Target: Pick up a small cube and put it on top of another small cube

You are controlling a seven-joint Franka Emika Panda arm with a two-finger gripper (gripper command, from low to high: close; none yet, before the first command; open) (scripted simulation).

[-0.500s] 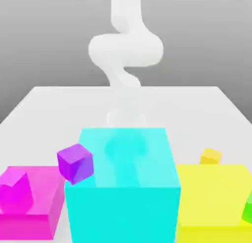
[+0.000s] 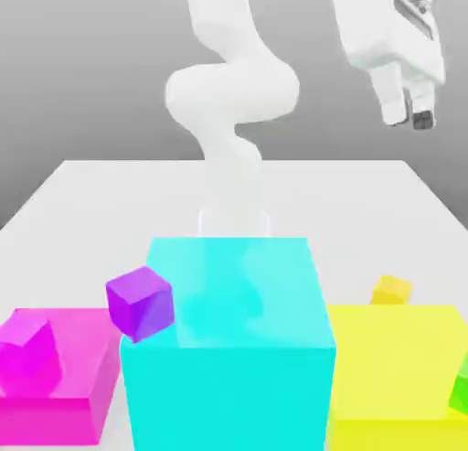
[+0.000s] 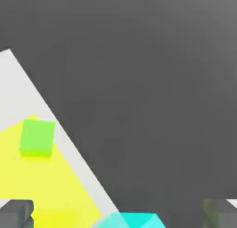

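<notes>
**Tool hanging high, small cube waiting on the table below**

The tool is hovering well above the table, near the exterior view's right edge, with its two fingers spread apart and nothing between them. It is pointing roughly downward with a slight tilt.

The small cube is sitting far below the tool, on the table just behind the yellow block and beside the cyan block. A purple cube is resting well off to the side of the tool's line, against the cyan block's far flank, near the pink block. A green cube is lying on top of the yellow block.

The step in hand looks like the approach to the pick, with the task barely begun. To do it well, the tool should be settling straight over the small cube before descending, keeping the fingers wide. The gap between the yellow and cyan blocks is looking tight, so the fingers are best turned so that neither block gets struck on the way down. A slow, vertical final drop should be keeping so small a cube from being nudged away.
</notes>
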